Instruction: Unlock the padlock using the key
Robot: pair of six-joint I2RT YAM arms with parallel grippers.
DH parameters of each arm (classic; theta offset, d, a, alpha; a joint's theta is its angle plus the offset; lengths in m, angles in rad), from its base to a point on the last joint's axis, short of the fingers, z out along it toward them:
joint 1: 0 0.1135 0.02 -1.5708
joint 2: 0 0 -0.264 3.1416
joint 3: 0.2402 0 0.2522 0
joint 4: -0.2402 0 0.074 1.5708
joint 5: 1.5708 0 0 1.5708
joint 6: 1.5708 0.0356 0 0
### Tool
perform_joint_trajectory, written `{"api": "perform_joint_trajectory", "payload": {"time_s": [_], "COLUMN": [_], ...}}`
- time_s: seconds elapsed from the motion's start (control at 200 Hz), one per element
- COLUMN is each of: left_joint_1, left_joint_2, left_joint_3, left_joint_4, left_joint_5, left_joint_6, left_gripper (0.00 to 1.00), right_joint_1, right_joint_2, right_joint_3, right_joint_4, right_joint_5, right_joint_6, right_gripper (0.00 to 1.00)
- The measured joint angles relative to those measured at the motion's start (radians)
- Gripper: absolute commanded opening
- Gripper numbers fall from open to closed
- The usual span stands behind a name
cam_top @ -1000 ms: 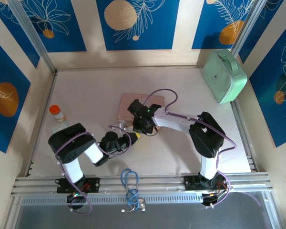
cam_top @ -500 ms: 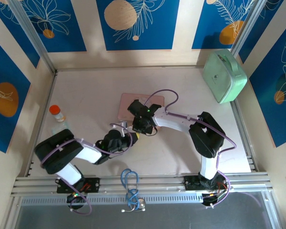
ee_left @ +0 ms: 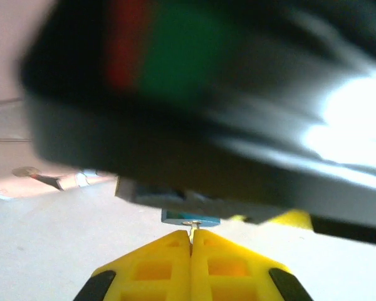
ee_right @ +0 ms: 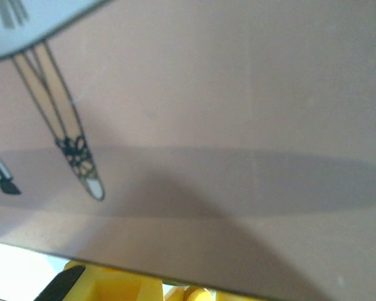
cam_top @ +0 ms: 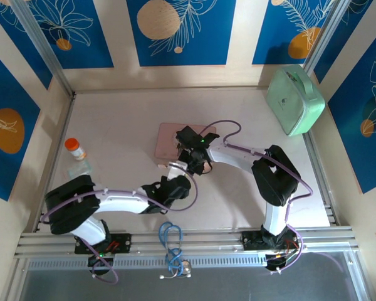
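Found the padlock in the left wrist view as a small blue-teal block just above the tips of the left gripper, tucked under a blurred dark mass smeared with red and green. Saw the yellow fingers pressed flat together, clenched on the key, a thin silvery sliver with its tip at the padlock's underside. Could not tell whether the padlock rested on the table or hung clear of it. Placed this meeting, from above, near mid-table at the near edge of the pink tin, with the right gripper just beyond the left one. The right fingers were clenched. Made out on the tin's lid, in the right wrist view, slim tan drawn legs with a dark patterned shoe, blurred. Noted farther out a mint-green case at far right, an orange-capped bottle at left, and a blue cable loop between the arm bases.
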Motion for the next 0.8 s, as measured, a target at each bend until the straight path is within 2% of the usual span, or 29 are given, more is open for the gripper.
{"api": "perform_joint_trajectory", "payload": {"time_s": [0.16,0.315,0.535,0.8], "left_joint_1": [-0.057,-0.098,-0.134,-0.146], "left_joint_2": [0.031,0.029,0.025,0.049], "left_joint_3": [-0.012,-0.043,-0.081,-0.073], "left_joint_4": [0.048,0.066,0.062,0.06], "left_joint_5": [-0.126,-0.2,-0.239,-0.278], "left_joint_6": [0.105,0.13,0.126,0.156], "left_gripper": [0.0,0.0,0.0,0.0], "right_joint_1": [0.0,0.024,0.076,0.074], "right_joint_2": [0.001,0.002,0.0,-0.02], "right_joint_3": [0.001,-0.002,-0.029,-0.059], "right_joint_4": [-0.001,0.003,0.043,0.082], "right_joint_5": [-0.015,-0.018,0.02,0.023], "right_joint_6": [0.0,0.015,0.034,0.039], "right_gripper": [0.0,0.0,0.0,0.0]}}
